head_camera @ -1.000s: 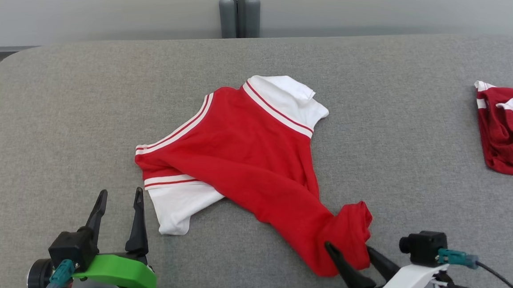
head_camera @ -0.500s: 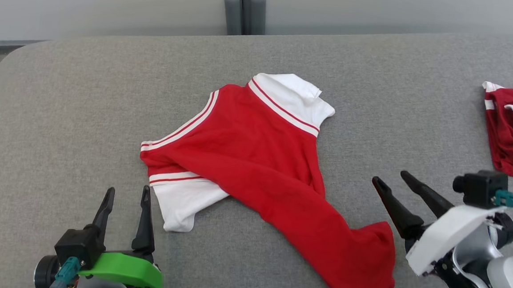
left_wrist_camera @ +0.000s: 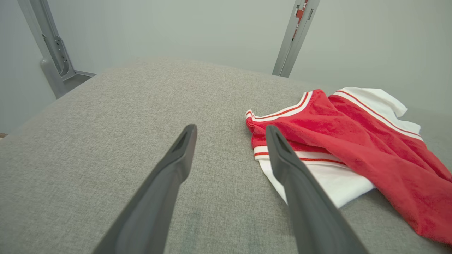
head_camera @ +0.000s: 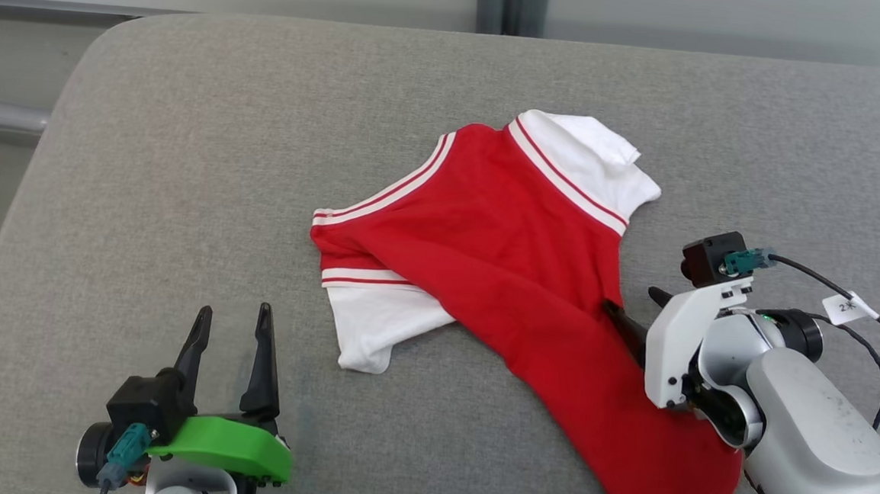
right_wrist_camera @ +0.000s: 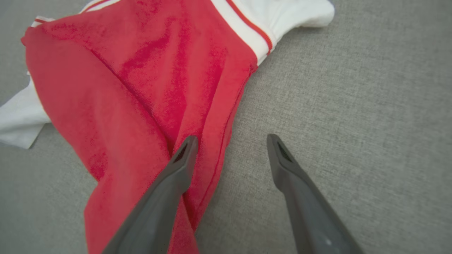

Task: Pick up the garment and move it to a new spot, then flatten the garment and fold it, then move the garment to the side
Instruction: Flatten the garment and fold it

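Grey surface bears garment; left gripper spread; wrist view shows right gripper spread astride its edge.

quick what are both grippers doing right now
Left gripper: open, empty, over the grey cushion.
Right gripper: open, holding nothing, straddling the red and white shirt at its edge.

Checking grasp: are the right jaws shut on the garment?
No, the right gripper has jaws apart, one over the garment, one over the cushion.
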